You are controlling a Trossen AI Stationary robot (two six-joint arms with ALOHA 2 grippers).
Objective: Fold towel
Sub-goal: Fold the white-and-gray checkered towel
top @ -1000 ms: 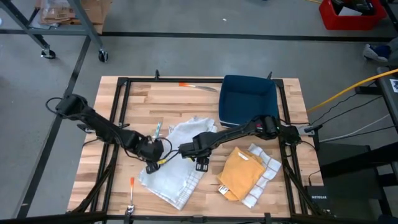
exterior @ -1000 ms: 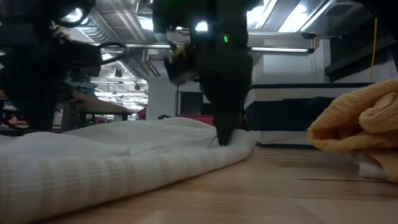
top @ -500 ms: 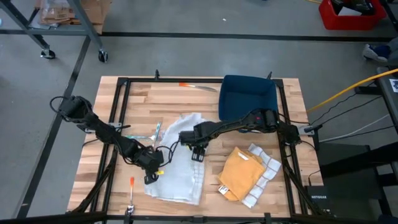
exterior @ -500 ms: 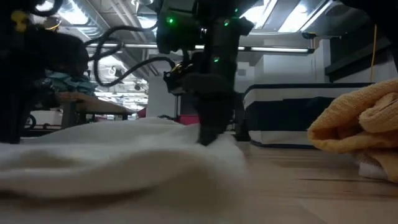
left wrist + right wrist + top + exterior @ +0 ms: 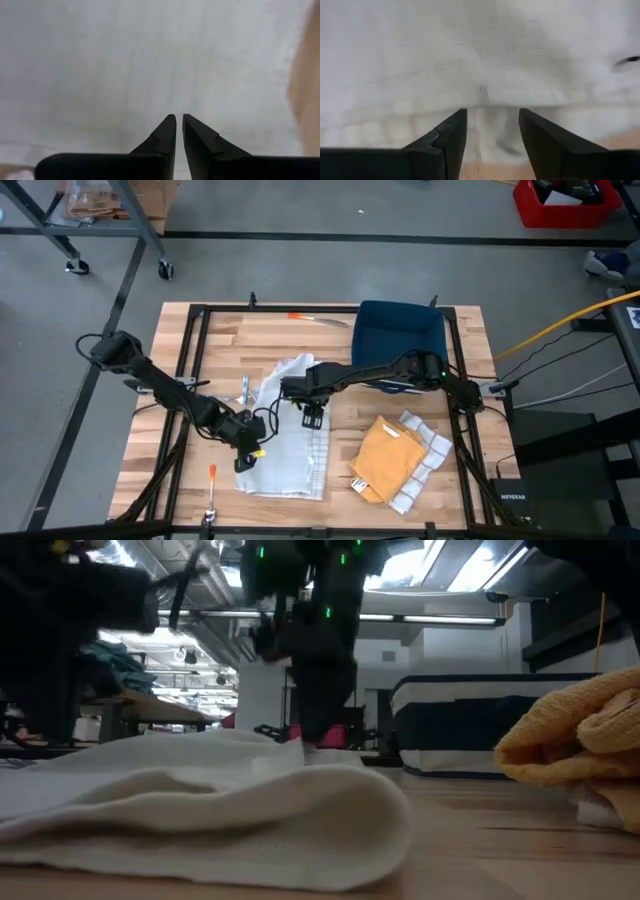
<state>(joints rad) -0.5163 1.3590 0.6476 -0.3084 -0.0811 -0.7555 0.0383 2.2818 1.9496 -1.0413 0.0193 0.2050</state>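
A white towel (image 5: 285,435) lies flat on the wooden table (image 5: 200,340) as an upright oblong with a checked strip along its right side. In the low view its near right end (image 5: 380,830) is a rounded fold. My left gripper (image 5: 245,452) is at the towel's left edge, slanting down, and its fingers (image 5: 178,120) are shut to a thin slit over the cloth. My right gripper (image 5: 308,415) points down over the towel's right part. It is open, with the towel's hem (image 5: 485,107) below the gap (image 5: 492,117). My left gripper points its shut fingers slanting down at the towel's left part (image 5: 165,75); whether the tips touch the cloth I cannot tell. My right gripper stands open over the hem; in the low view a ridge of towel (image 5: 300,745) hides its tips (image 5: 318,730), so touch cannot be told.
A folded orange towel (image 5: 385,460) lies on a white checked cloth (image 5: 428,450) at the near right. A blue bin (image 5: 400,340) stands at the far right. A knife (image 5: 312,318), a pen (image 5: 245,390) and an orange-handled tool (image 5: 212,475) lie around the towel.
My right gripper has gone toward the table's far left across the towel and risen a little, staying open. My left gripper has shifted toward the near edge. The towel has turned from a skewed diamond into a straight oblong, its right side drawn leftward.
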